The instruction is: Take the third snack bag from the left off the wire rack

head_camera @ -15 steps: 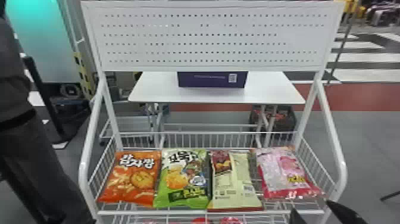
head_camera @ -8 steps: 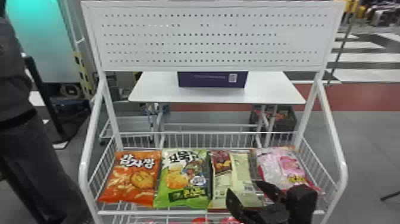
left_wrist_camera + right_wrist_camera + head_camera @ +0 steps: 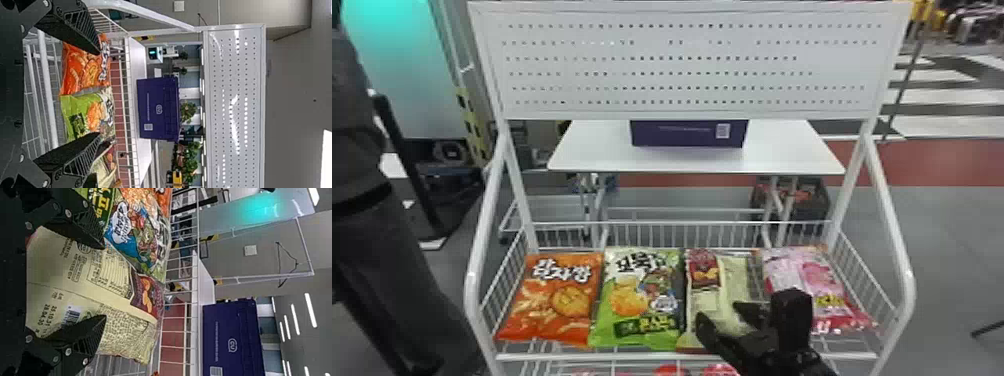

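1. The third snack bag from the left, pale cream with a dark red panel at its far end, is pictured lying flat in the wire rack. It sits at the lower centre of the head view, between a green bag and a pink bag. An orange bag closes the row at the lower left.
2. The right gripper is seen at the bottom of the head view, right of centre, over the near end of the cream bag. Its jaws are spread wide and nothing is gripped. In the right wrist view the bag's printed face is framed between the two fingers. Whether the bag has been touched cannot be told.
3. The left gripper is shown with its jaws likewise apart and empty, the orange and green bags lying beyond it.
4. The cream bag is judged to be light, soft and puffed with air. Its slick film may crinkle or slip, and its contents are probably brittle. A firm pinch at the near sealed edge is thought safer than a squeeze across the middle.
5. Four bags are held in the rack's basket, side by side with edges touching or slightly overlapping, so a neighbour could be dragged along. Behind the rack, at the centre of the head view, a dark blue box is carried on a white table.
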